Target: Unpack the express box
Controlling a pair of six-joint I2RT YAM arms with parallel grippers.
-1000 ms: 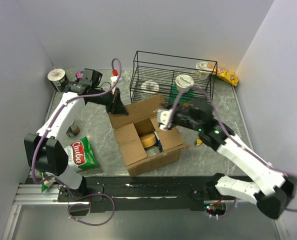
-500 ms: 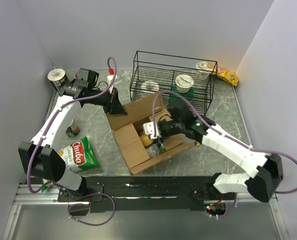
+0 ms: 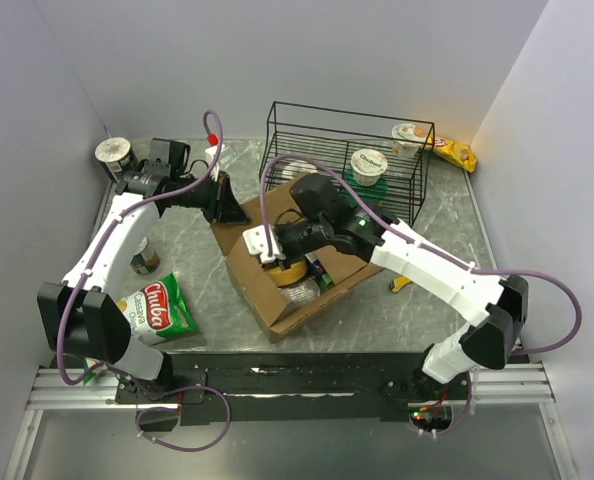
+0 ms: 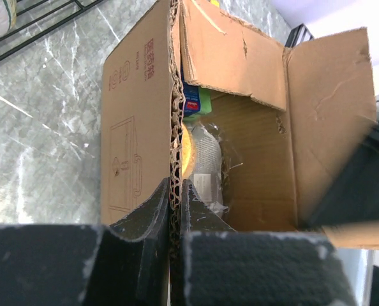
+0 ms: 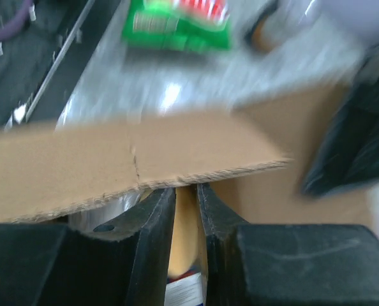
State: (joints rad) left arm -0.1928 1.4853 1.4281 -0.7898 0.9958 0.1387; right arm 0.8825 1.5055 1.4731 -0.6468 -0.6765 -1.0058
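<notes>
The express box [image 3: 289, 312] is a brown cardboard carton in mid-table with its flaps open. My left gripper [image 3: 228, 206] is shut on the edge of its far-left wall [image 4: 138, 127], and the corrugated edge runs between the fingers [image 4: 175, 191]. My right gripper [image 3: 276, 256] is above the open box at the edge of a flap [image 5: 113, 159]. Below its fingers [image 5: 186, 197], in the box, lies a yellow round item [image 5: 185, 236], which also shows in the top view [image 3: 291, 273] and the left wrist view [image 4: 187, 150]. A clear plastic pack [image 4: 208, 153] and a blue-green pack [image 4: 196, 102] lie inside the box too.
A black wire basket [image 3: 347, 150] stands behind the box, with yogurt cups [image 3: 369, 165] on and beside it. A green Chuba bag [image 3: 162, 308] and a small can [image 3: 144, 262] lie at left. A cup [image 3: 113, 155] is back left, a yellow snack bag [image 3: 457, 152] back right.
My right arm swung left and went to a flap of the box, above the yellow item. The box shifted and turned a little. My left gripper kept its hold on the wall.
</notes>
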